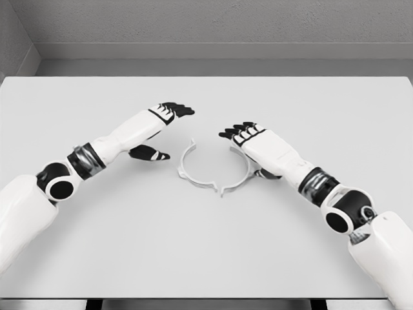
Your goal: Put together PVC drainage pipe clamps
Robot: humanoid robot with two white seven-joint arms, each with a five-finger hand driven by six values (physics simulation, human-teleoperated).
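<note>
The two clamp halves (197, 169) lie near the middle of the table (322, 103), facing each other like an almost closed ring, so I judge the step in hand is the approach before joining them; the next move calls for each hand to take one half and press the ends together. The left hand (161, 129) hovers open just beside the ring's left half and holds nothing. The right hand (248, 137) is over the right half with fingers extended, but I cannot tell if it touches it.

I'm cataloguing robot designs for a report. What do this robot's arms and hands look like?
Both arms are glossy white shells with black ball-like elbow joints and a grey-and-black banded ring on the forearm. The left robot hand and right robot hand have white backs, black fingers and white knuckle stripes. No cables show.
</note>
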